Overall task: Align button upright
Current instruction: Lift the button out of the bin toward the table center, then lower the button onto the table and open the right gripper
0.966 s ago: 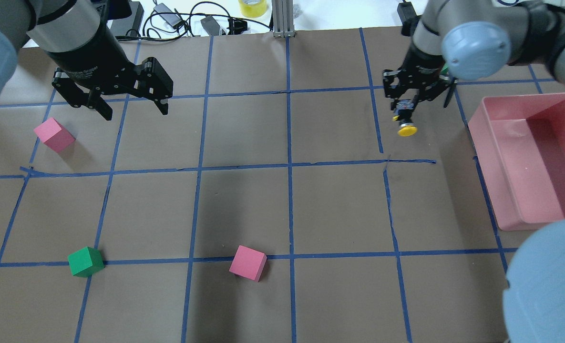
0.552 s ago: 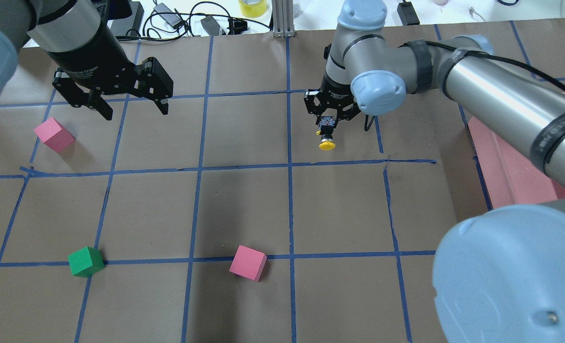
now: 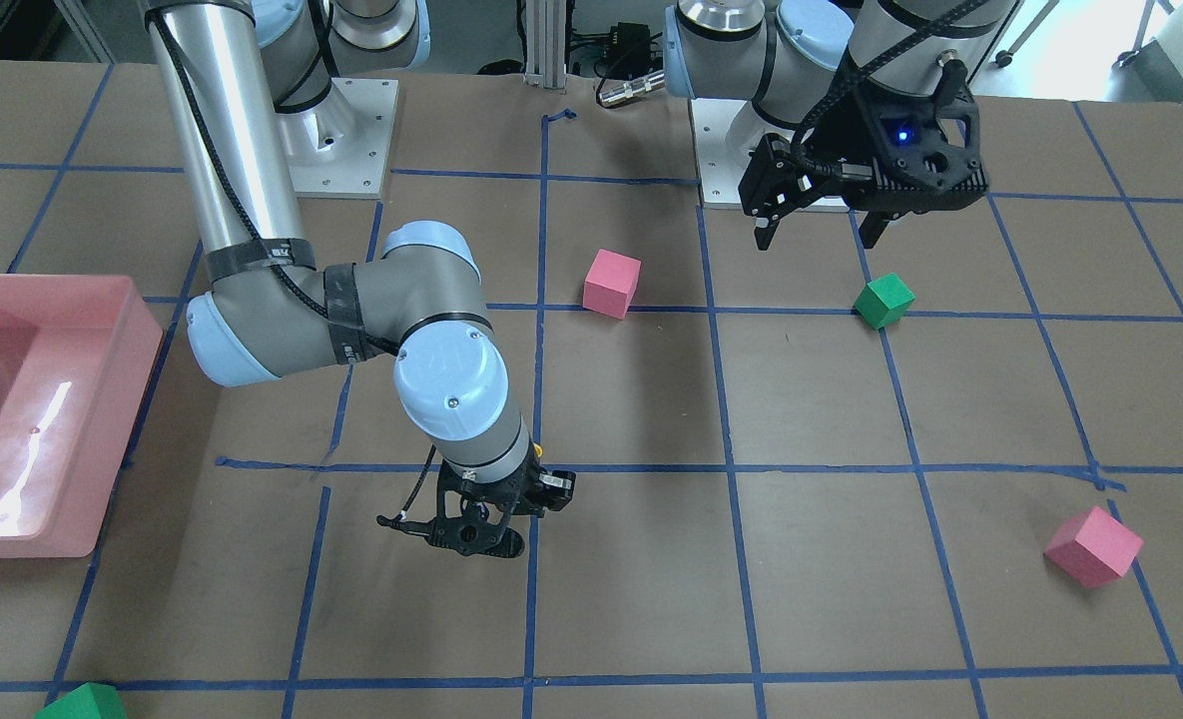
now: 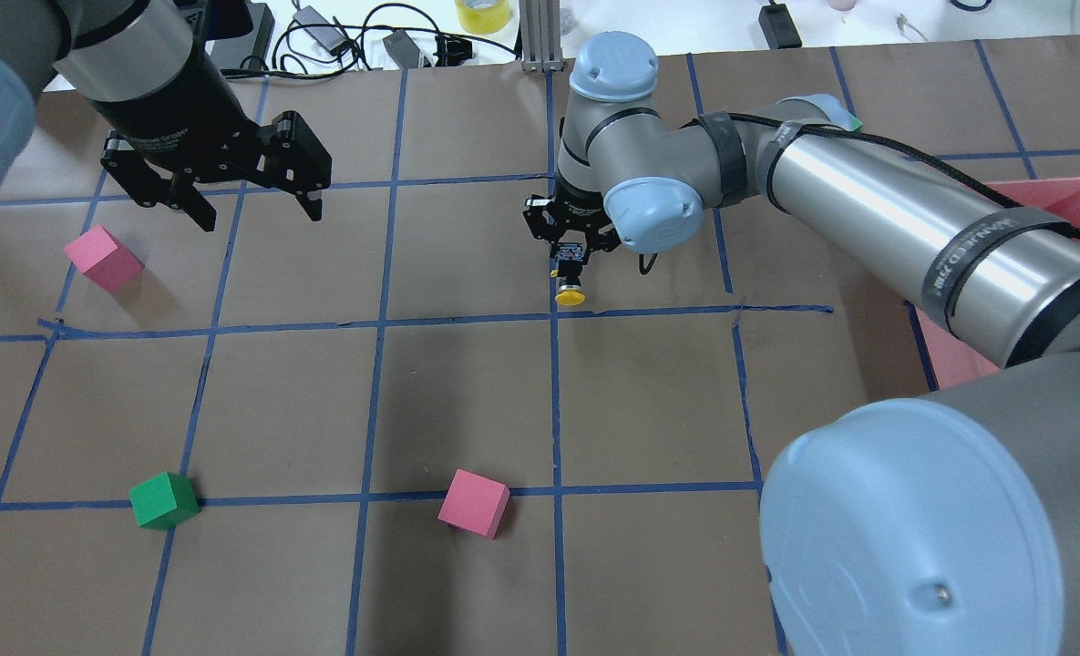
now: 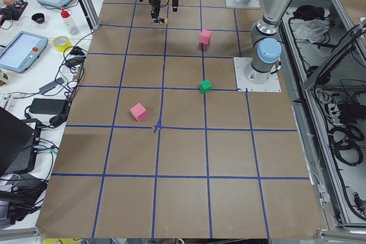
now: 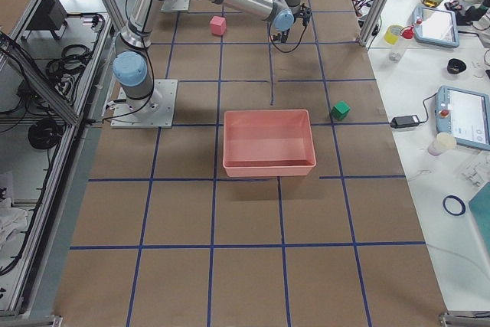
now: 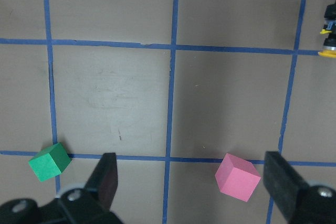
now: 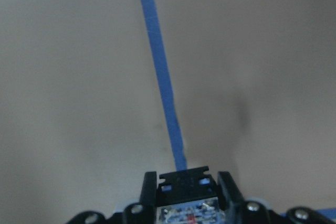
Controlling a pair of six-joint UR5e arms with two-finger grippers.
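Note:
My right gripper (image 4: 570, 258) is shut on the button (image 4: 571, 293) and holds it by its grey-white contact block (image 8: 188, 211). The yellow cap hangs below the fingers, away from the wrist. It hangs over the central blue tape line at the table's far middle. The button also shows at the top right edge of the left wrist view (image 7: 329, 51). In the front-facing view the right gripper (image 3: 478, 527) hides the button. My left gripper (image 4: 252, 211) is open and empty, high over the table's left; it also shows in the front-facing view (image 3: 819, 238).
A pink cube (image 4: 102, 258) lies at the far left. A green cube (image 4: 163, 500) and another pink cube (image 4: 474, 503) lie near the robot's side. A pink bin (image 3: 52, 288) stands at the robot's right. Cables lie beyond the far edge.
My right arm has carried the button leftward, from beside the pink bin to the central tape line. The left gripper and the cubes have not moved.

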